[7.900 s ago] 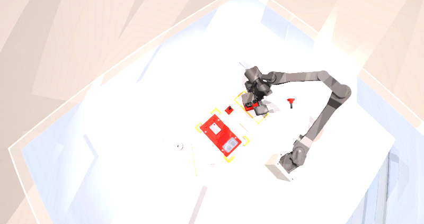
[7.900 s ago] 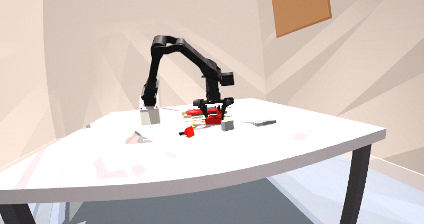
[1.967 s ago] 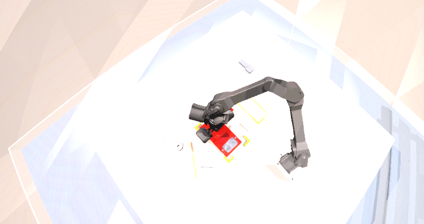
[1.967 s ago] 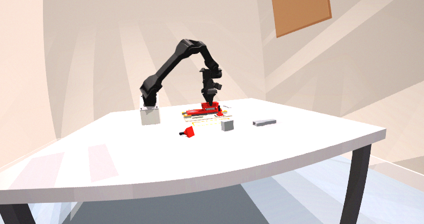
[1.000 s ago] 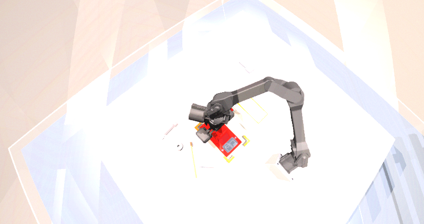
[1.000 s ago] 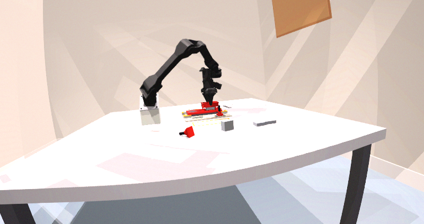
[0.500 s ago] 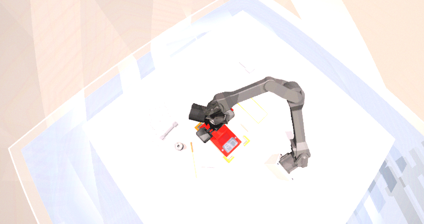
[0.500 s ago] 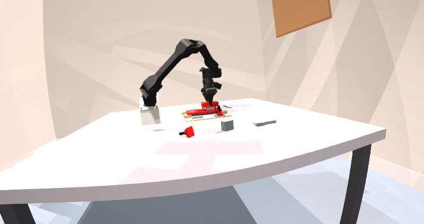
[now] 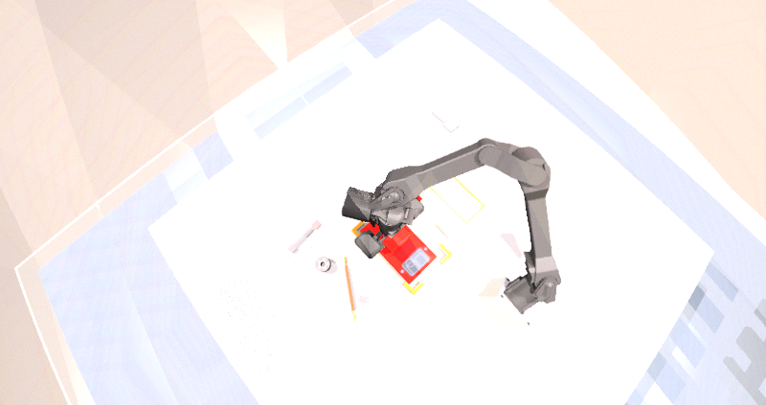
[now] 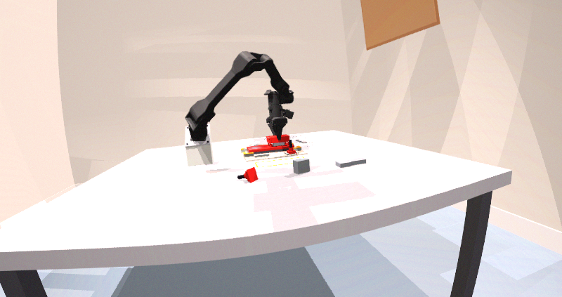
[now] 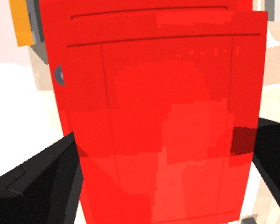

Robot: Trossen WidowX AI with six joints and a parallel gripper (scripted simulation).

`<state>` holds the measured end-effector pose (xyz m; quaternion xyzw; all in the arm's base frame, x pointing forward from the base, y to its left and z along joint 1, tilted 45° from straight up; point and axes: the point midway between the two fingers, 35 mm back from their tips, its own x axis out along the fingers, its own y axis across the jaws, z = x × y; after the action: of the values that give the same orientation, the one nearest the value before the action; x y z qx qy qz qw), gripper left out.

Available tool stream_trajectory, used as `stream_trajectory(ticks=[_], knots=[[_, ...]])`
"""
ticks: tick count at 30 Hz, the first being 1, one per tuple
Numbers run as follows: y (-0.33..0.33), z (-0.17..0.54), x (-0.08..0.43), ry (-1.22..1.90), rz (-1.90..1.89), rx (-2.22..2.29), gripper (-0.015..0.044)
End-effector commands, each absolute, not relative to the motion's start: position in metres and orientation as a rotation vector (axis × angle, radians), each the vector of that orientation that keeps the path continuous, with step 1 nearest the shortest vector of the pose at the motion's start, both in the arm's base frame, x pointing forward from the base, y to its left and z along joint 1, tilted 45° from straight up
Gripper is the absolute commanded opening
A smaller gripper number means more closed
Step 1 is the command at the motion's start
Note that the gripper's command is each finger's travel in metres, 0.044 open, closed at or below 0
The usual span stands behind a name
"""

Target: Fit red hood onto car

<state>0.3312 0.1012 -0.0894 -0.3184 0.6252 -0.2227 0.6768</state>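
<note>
And there it was: the gripper point(image 9: 386, 229) point(image 10: 278, 137) point(image 11: 164, 132) had the red hood point(image 9: 395, 237) point(image 10: 276, 138) point(image 11: 166, 100) clasped, a black finger on either side of the shell in the wrist view. The hood was at the car, over the red deck of the chassis point(image 9: 409, 258) point(image 10: 257, 149), its flat roof facing up! Were the pegs in the corner holes? The views could not settle that, nor whether the hood sat fully flat.

The arm point(image 9: 537, 214) point(image 10: 225, 87) arched high from its pale base point(image 10: 199, 154), then dropped steeply to the car. Yellow jig corners point(image 9: 444, 254) point(image 10: 300, 148) framed the chassis on the white bench point(image 9: 589, 231) point(image 10: 196, 208), with a pale windowed panel point(image 9: 416, 262) showing at one end of the deck.

Around the action, an orange pencil point(image 9: 349, 290) lay near the car, a small metal ring point(image 9: 318, 263) beside it, and a slim bar point(image 9: 304, 236) farther out. In the exterior view, a small red piece with a black upright point(image 10: 291, 151) stood right by the jig. Nearer the camera came a grey block point(image 10: 301, 166), a flat grey bar point(image 10: 350, 162) and a red piece with a black tip point(image 10: 251, 174), tipped over on the bench.
</note>
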Motion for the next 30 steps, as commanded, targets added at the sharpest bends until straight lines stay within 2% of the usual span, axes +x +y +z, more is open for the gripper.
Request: stream_trajectory(ticks=[1,30], knots=[[0.0997,-0.0907,0.3314,1.407,-0.499,-0.717,0.0],[0.0905,-0.0998,0.3334,1.406,-0.499,-0.717,0.0]])
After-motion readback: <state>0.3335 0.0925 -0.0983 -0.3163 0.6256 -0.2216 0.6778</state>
